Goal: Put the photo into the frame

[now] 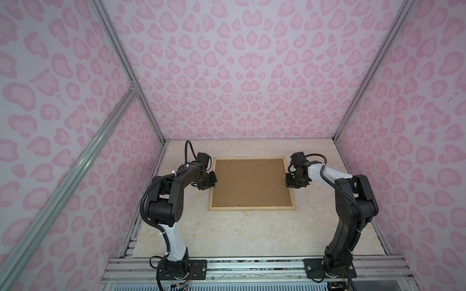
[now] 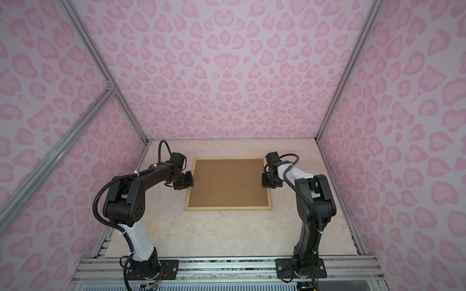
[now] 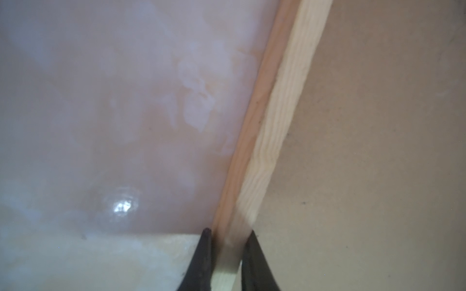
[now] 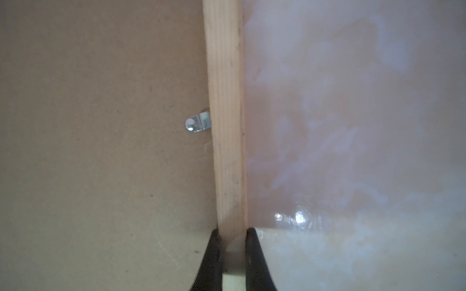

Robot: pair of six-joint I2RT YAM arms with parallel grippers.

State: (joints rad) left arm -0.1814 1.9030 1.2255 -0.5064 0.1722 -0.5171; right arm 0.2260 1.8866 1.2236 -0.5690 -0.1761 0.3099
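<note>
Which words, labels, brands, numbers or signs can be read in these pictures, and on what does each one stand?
None: no text can be read in any view.
The frame, its brown backing board and the small metal clip bear no print.
The table and the pink patterned walls carry no writing.

No readable text anywhere.
The frame (image 1: 252,208), its brown backing board (image 1: 251,180), the marbled tabletop (image 1: 252,234) and the pink-patterned walls (image 1: 239,75) carry no legible lettering, labels or numbers.
</note>
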